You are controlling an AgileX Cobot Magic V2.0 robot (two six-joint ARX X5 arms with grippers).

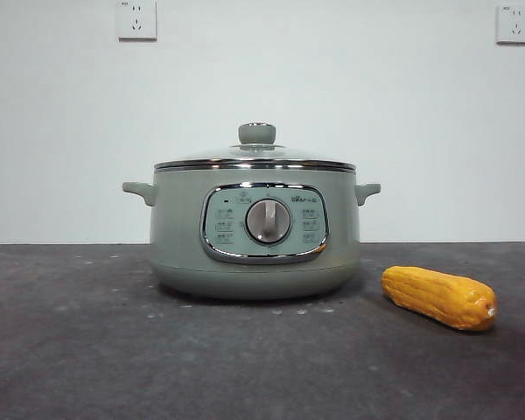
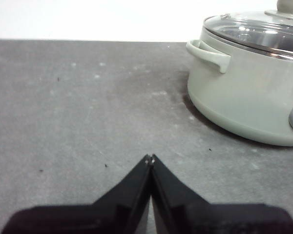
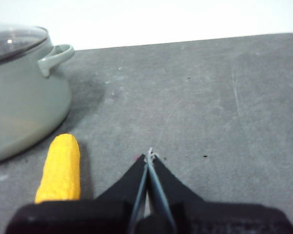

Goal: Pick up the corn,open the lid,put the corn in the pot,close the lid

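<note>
Lying on the dark grey table (image 1: 87,350), the corn (image 1: 438,297) rests on its side just beside the pot (image 1: 255,232), near the pot's base yet apart from it, with a strip of bare table between the two. In the front view it sits low at the pot's right, one end pointing toward the pot and the other angled nearer the camera.

The pot stands upright in the middle of the table, its control panel and silver dial (image 1: 268,220) facing the front camera. The lid (image 1: 255,159) sits closed on the pot's rim, its green knob (image 1: 256,133) on top.

The right gripper (image 3: 150,155) hangs above the table with its two black jaws pressed together, holding nothing. From its wrist camera the corn (image 3: 62,168) lies near the jaws but off to one side of them, not between them and not touching them; the pot (image 3: 24,97) stands beyond the corn.

The left gripper (image 2: 150,158) is also closed tip to tip and empty, over bare table on the pot's other side. The pot (image 2: 244,87) with its side handle (image 2: 210,54) is well apart from these jaws, and the corn does not show in this view.

Two wall sockets (image 1: 136,19) sit high on the white wall behind.
</note>
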